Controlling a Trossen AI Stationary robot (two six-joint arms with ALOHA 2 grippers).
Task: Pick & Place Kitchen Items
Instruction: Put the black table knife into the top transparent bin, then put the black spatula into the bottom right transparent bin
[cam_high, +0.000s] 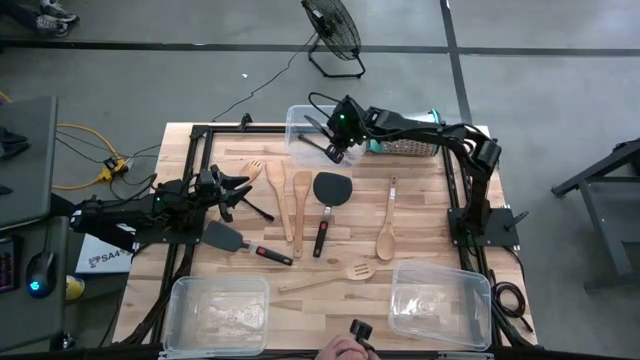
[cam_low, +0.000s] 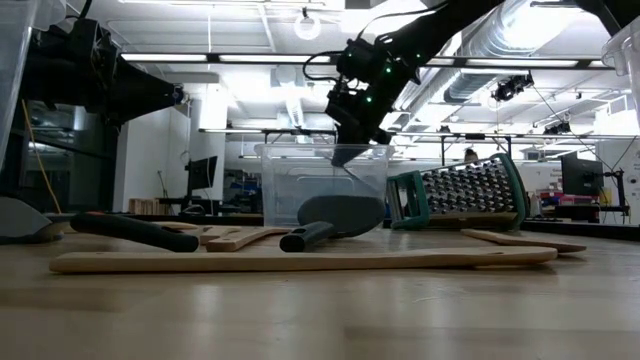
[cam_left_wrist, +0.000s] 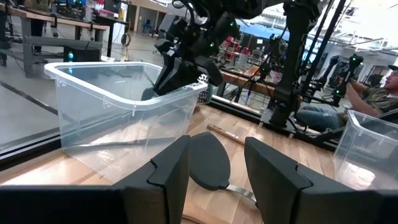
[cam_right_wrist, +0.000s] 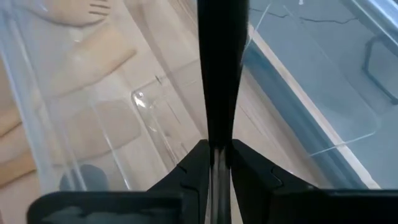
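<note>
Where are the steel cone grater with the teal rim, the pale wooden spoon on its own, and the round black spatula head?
Steel cone grater with teal rim (cam_low: 470, 190), low view, studded steel side.
Pale wooden spoon (cam_high: 385, 247), high view, bowl.
Round black spatula head (cam_high: 331, 188), high view, blade centre.

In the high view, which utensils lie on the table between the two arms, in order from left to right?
Black spatula with red-black handle → slotted wooden fork → wooden spatula → black round spatula → wooden spoon.
</note>
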